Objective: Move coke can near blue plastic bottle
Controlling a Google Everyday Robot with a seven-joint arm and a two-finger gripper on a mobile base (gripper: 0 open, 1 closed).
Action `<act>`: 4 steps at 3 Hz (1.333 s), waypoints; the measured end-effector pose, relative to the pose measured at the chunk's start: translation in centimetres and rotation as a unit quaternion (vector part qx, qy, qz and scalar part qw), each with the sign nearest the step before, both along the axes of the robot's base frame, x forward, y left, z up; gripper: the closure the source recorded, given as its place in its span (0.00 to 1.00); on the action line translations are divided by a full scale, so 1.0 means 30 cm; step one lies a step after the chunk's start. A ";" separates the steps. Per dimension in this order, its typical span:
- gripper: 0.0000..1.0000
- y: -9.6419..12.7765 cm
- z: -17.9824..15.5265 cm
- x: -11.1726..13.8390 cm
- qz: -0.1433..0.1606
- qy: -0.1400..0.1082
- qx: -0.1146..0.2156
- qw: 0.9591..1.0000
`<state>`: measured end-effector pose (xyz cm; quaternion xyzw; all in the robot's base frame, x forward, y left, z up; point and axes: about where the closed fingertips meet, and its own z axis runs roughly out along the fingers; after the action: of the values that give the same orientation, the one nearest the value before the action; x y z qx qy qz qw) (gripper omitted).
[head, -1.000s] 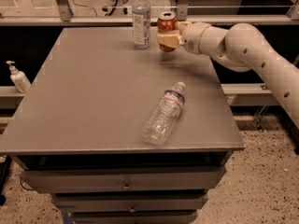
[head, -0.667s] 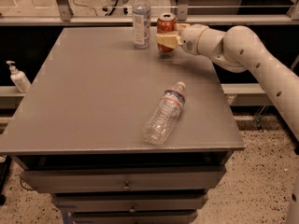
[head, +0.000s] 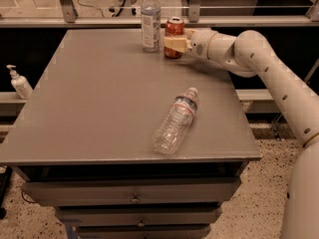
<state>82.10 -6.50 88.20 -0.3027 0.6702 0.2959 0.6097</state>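
The coke can (head: 174, 28) is red with a silver top and stands upright at the far edge of the grey table (head: 99, 98). It is just right of the blue plastic bottle (head: 150, 21), which is upright with a white cap and a pale label. My gripper (head: 175, 44) reaches in from the right, and its beige fingers (head: 172, 44) are opening around the lower half of the can. A narrow gap remains between the can and the bottle.
A clear crinkled bottle (head: 177, 119) with a dark label band lies on its side near the table's front right. A white soap dispenser (head: 20, 83) stands on a ledge to the left. Drawers (head: 134, 190) sit below the tabletop. A rail runs behind the table.
My gripper and the coke can have shifted slightly left, closer to the blue plastic bottle. Both bottles have stayed in place.
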 end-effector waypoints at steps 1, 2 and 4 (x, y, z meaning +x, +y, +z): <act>0.36 0.009 -0.016 0.010 0.009 0.010 0.008 1.000; 0.13 0.018 -0.024 0.014 0.015 0.015 0.010 1.000; 0.00 0.038 -0.010 -0.031 0.033 0.020 0.008 0.999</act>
<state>81.17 -5.37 87.91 -0.3136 0.6697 0.3271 0.5883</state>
